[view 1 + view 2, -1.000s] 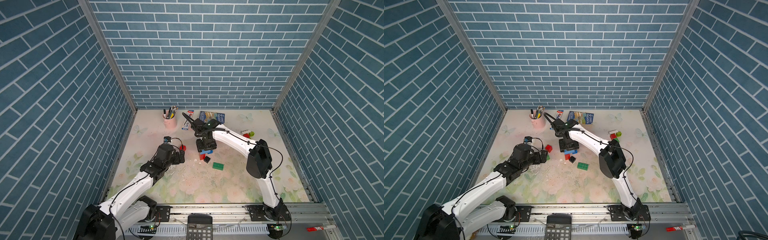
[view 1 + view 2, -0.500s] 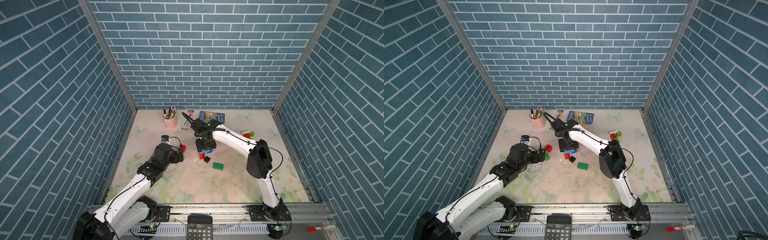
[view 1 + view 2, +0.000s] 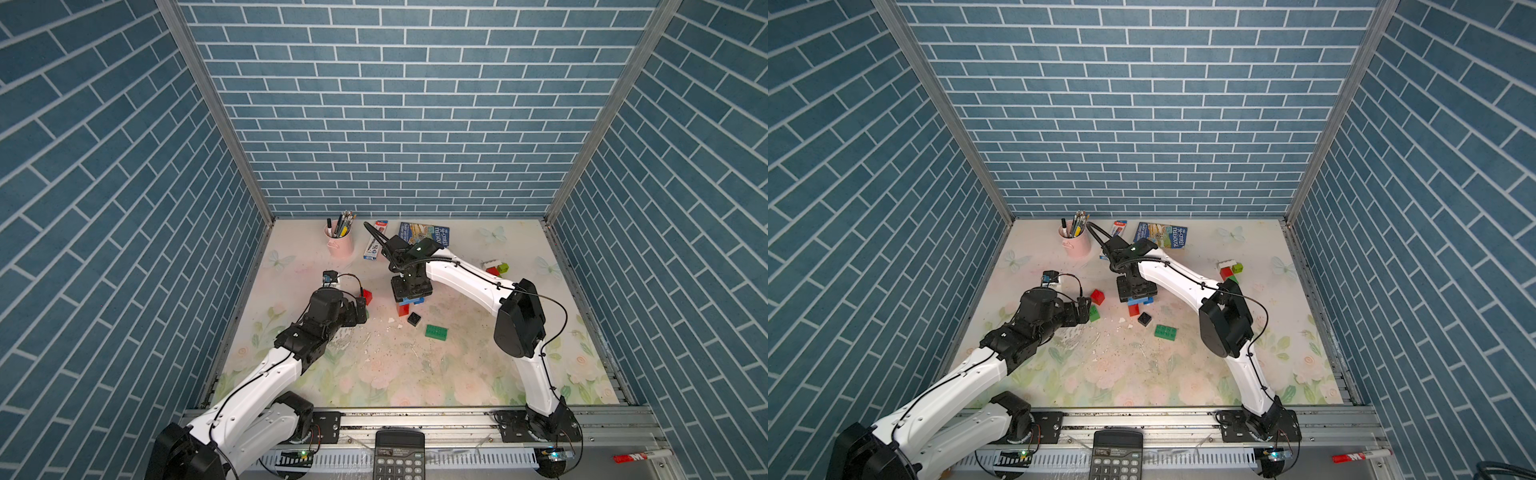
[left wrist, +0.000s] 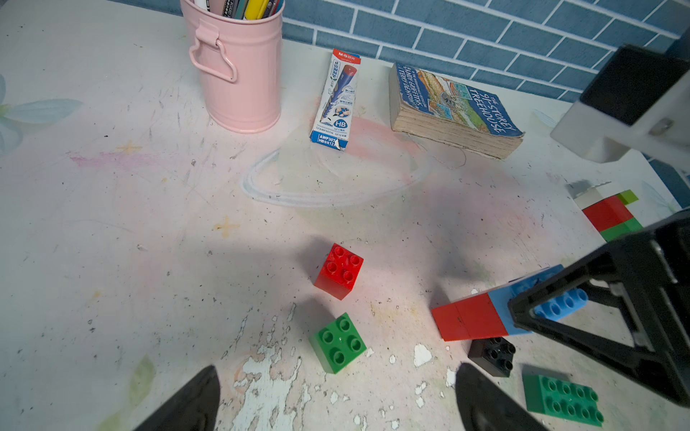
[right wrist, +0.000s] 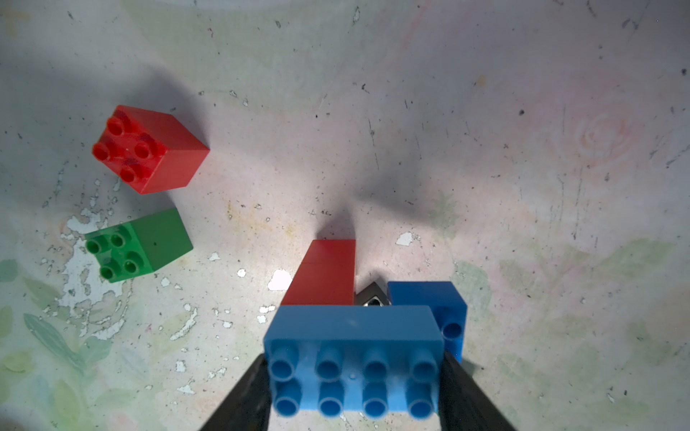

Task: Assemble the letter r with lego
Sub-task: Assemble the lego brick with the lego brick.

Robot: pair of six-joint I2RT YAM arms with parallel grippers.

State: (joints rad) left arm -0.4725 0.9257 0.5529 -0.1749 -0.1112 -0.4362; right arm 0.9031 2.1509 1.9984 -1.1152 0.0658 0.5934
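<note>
Right gripper [image 5: 354,373] is clamped on the two short ends of the light blue long brick [image 5: 351,336], studs up, its long axis running across the table atop an upright red column [image 5: 325,272]; a darker blue brick [image 5: 425,298] sits under one end. Left gripper [image 4: 336,369] hangs wide apart over the green square brick [image 4: 338,341], with the red square brick [image 4: 339,270] just beyond. A black brick [image 3: 414,318] crowds the column's foot; the widest open tabletop [image 3: 415,374] lies toward the front rail

Our right claw [image 3: 1135,291] sits on a blue brick [image 3: 1143,300] capping a red column [image 3: 1133,310]. Our left claw [image 3: 1085,307] hovers beside a green brick [image 3: 1095,314] and a red brick [image 3: 1098,296] on the tabletop [image 3: 1183,374].
</note>
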